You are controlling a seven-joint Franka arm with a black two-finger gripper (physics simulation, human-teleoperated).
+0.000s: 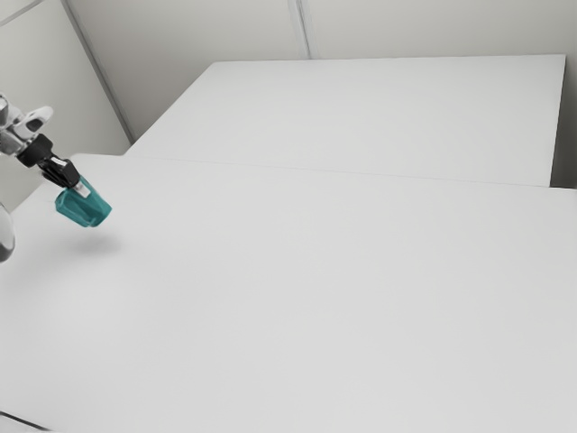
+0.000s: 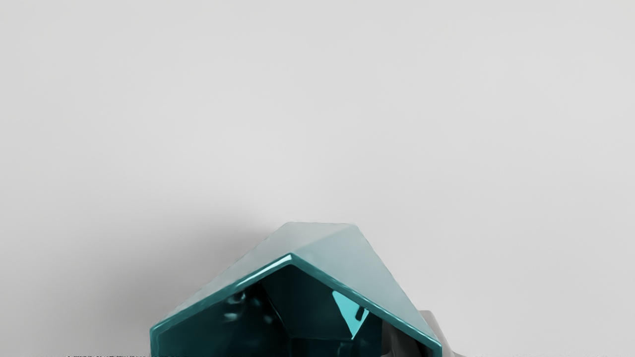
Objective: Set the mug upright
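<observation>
In the exterior view my gripper [image 1: 79, 187] is at the left, angled down onto a teal faceted mug [image 1: 88, 210]. The mug is tilted and held off the table, with a soft shadow below it. In the wrist view the open mouth of the mug [image 2: 362, 263] faces my hand, and part of the mug is cut off by the bottom edge. My gripper [image 2: 424, 337] is shut on the mug's wall, one finger inside the mouth and the other outside. The mug's base is hidden in the wrist view.
A broad white table [image 1: 315, 289] lies under the mug and extends toward the exterior view's right. Behind it stands another white surface [image 1: 379, 113], with pale walls [image 1: 180, 36] beyond. A rounded white arm part [image 1: 4, 236] is at the exterior view's left edge.
</observation>
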